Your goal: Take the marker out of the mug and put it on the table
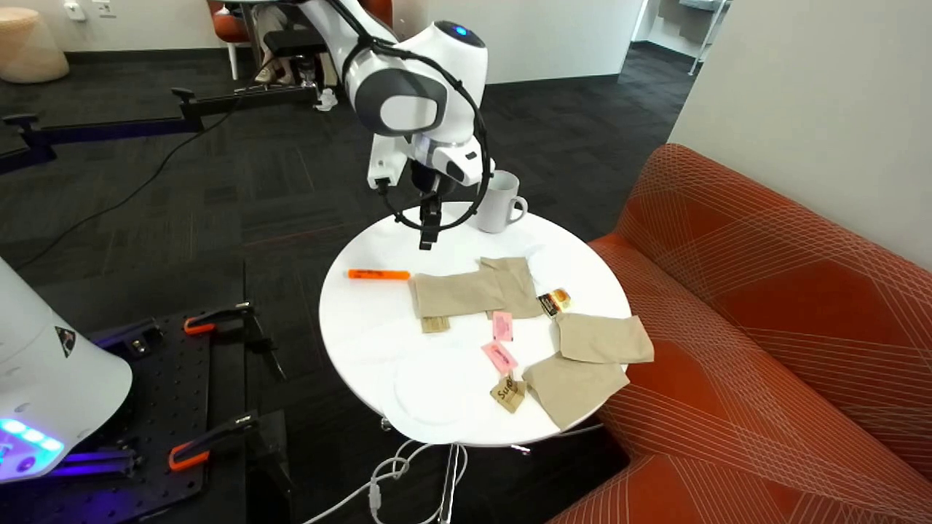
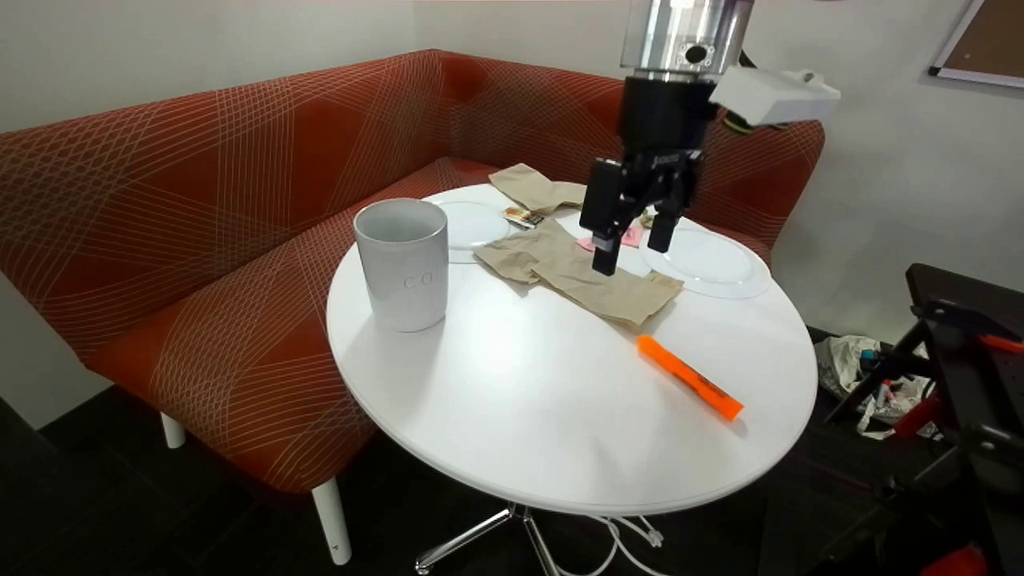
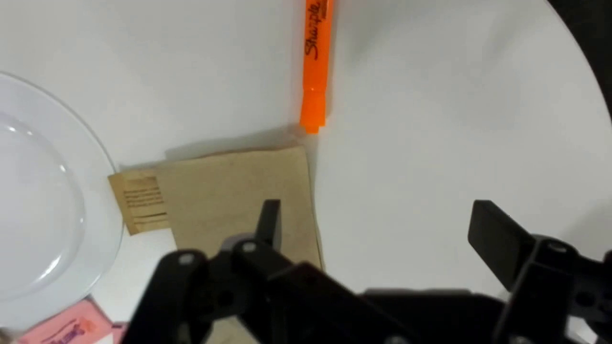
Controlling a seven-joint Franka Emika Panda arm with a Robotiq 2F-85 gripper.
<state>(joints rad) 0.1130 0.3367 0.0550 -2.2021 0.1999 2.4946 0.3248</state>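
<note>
Orange-red fabric sofa [image 2: 248, 336], crossed by thin pale lines, visible in both exterior views. Beside it, a round white tabletop [image 2: 528, 384]. Black two-fingered gripper [image 3: 377, 224] held above the tabletop; fingers [image 3: 499, 241] spread well apart, white surface showing through the gap in the wrist view. Two clear round plates [image 2: 712, 260] set well apart, both near the tabletop's edge. Flat tan paper napkins [image 1: 455, 295] in two overlapping pairs: the first toward the middle, the second on the sofa side, partly past the tabletop's edge as seen in an exterior view. White ceramic mug [image 2: 404, 280] upright on the tabletop near its edge, letters "CO" legible on its wall; side handle [image 1: 524, 209] shows in an exterior view. Slim orange marker [image 3: 315, 62], stick-shaped, "Sharpie" lettering readable in the wrist view: lies flat on the tabletop, outside the mug and well apart from it, one end just beside a corner of a middle napkin. Smallest items: two pink paper packets [image 1: 502, 326], near each other; a brown paper packet [image 1: 508, 393] near the sofa-side napkins; a tan paper packet [image 1: 435, 324] partly covered by a middle napkin; a yellow-and-black packet [image 1: 555, 300] at the edge of the middle pair.
</note>
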